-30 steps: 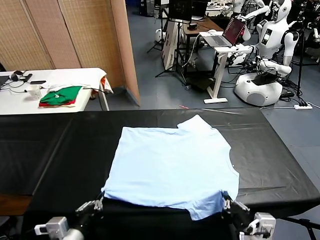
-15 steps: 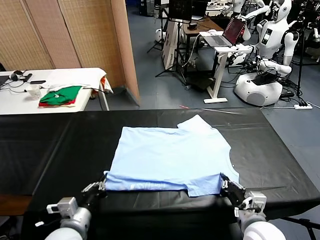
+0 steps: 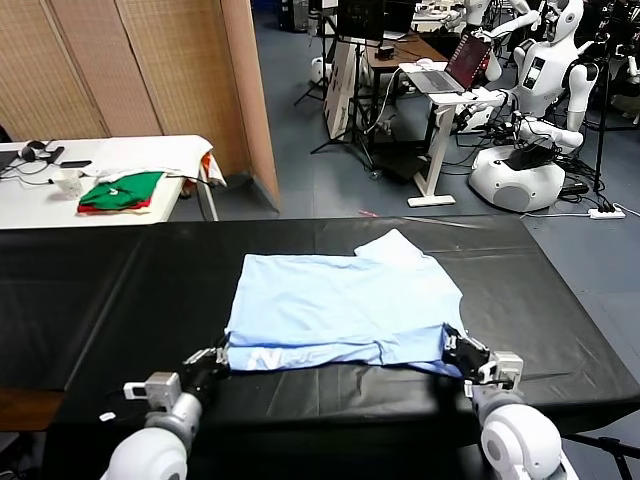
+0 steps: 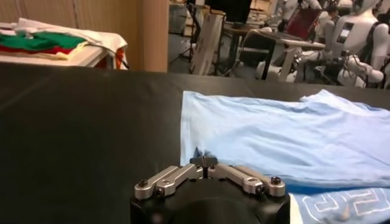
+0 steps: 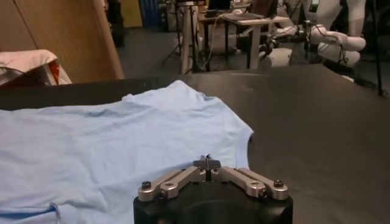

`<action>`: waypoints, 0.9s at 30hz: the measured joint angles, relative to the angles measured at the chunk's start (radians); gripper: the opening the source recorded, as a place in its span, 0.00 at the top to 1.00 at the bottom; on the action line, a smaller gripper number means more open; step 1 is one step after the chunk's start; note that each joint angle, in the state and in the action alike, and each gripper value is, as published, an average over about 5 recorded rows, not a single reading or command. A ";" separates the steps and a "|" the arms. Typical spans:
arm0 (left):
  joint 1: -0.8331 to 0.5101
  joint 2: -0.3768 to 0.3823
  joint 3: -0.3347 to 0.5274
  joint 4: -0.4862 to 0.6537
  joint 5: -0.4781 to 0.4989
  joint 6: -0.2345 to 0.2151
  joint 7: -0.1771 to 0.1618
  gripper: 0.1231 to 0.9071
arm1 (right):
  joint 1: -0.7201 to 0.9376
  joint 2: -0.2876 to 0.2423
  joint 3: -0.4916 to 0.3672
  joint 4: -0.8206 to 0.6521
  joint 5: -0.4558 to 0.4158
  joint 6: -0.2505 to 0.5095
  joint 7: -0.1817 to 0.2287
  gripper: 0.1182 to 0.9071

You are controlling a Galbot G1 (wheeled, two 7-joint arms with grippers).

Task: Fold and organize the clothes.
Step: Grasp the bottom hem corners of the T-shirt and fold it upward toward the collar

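The pale sky-blue T-shirt (image 3: pixel 345 300) lies on the black table (image 3: pixel 120 300), its near hem folded up and back, so a strip with white lettering (image 3: pixel 262 357) faces up. My left gripper (image 3: pixel 219 357) is shut on the near left corner of the fold. My right gripper (image 3: pixel 451 347) is shut on the near right corner. The left wrist view shows the shirt (image 4: pixel 274 131) ahead of the closed left gripper (image 4: pixel 204 161). The right wrist view shows the shirt (image 5: pixel 109 140) ahead of the closed right gripper (image 5: pixel 207 162).
Folded green and red garments (image 3: pixel 122 192) lie on a white side table (image 3: pixel 110 155) at the far left. A wooden partition (image 3: pixel 140 70) stands behind. White robots (image 3: pixel 535 110) and a laptop desk (image 3: pixel 440 85) stand at the far right.
Both grippers have carried the shirt's near hem up and away over the shirt. The fold has grown, and the white lettering on the underside now shows.
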 joint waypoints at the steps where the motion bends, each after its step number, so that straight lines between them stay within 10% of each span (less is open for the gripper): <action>1: -0.007 0.002 0.003 0.006 0.001 -0.001 0.000 0.97 | 0.005 0.001 -0.003 -0.004 -0.002 0.001 0.000 0.97; 16: -0.061 0.003 0.025 0.063 0.038 -0.016 0.005 0.97 | 0.008 0.004 -0.001 -0.003 -0.003 -0.026 -0.033 0.93; 21: -0.054 -0.005 0.026 0.060 0.042 -0.006 0.007 0.95 | -0.031 -0.014 0.026 0.041 -0.003 -0.065 -0.056 0.58; 27: -0.031 -0.005 0.012 0.036 0.047 0.010 0.000 0.53 | -0.109 -0.043 0.065 0.110 -0.003 -0.086 -0.066 0.13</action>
